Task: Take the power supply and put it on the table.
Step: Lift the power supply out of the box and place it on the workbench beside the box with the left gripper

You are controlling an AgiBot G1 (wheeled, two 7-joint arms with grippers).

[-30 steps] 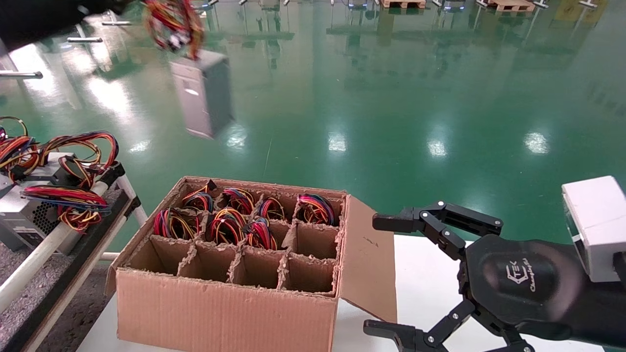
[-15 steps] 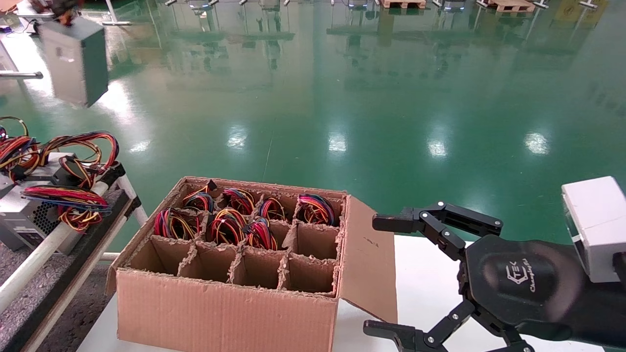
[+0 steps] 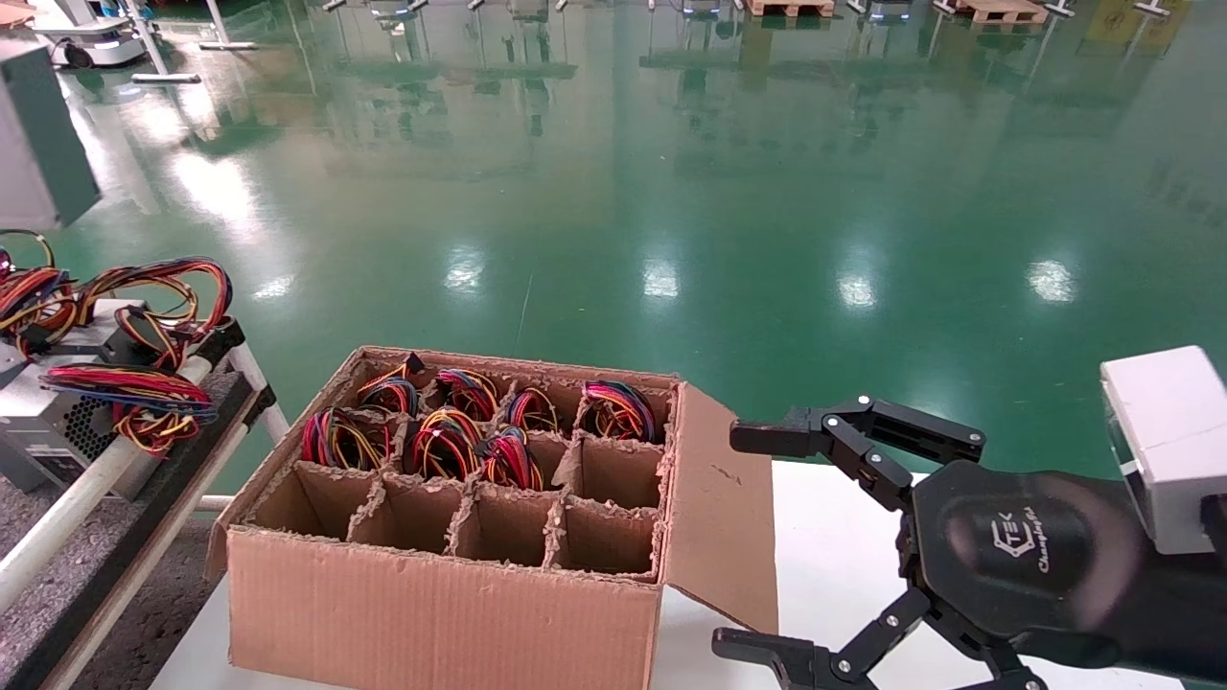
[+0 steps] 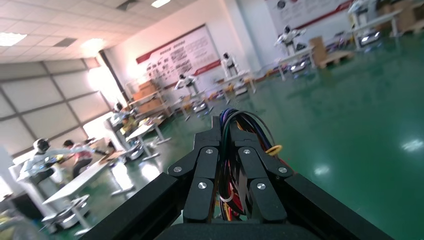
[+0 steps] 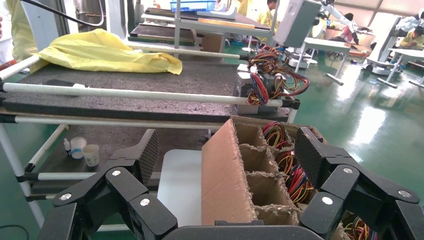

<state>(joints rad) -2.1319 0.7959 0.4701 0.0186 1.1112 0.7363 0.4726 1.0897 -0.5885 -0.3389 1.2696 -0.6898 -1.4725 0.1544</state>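
The power supply point(image 3: 38, 134) is a grey metal box hanging in the air at the far left edge of the head view, well above the rack. Its wire coil and my left gripper are out of that view. In the left wrist view my left gripper point(image 4: 227, 125) is shut on the bundle of purple, blue, black and orange wires point(image 4: 246, 122), which loops out past the fingertips. The box body is hidden there. My right gripper point(image 3: 726, 540) stands open beside the cardboard box's right flap, holding nothing; it is also open in the right wrist view point(image 5: 227, 150).
A cardboard box point(image 3: 431, 613) with a divider grid stands on the white table point(image 3: 834, 556); several back cells hold wire coils point(image 3: 446, 436), the front cells are empty. At the left a grey-padded rack point(image 3: 144, 479) carries other power supplies point(image 3: 57, 422) with loose wires.
The hanging power supply has swung from the upper middle-left to the far left edge of the head view. Its wire coil and the left arm have left that view. The right arm has not moved.
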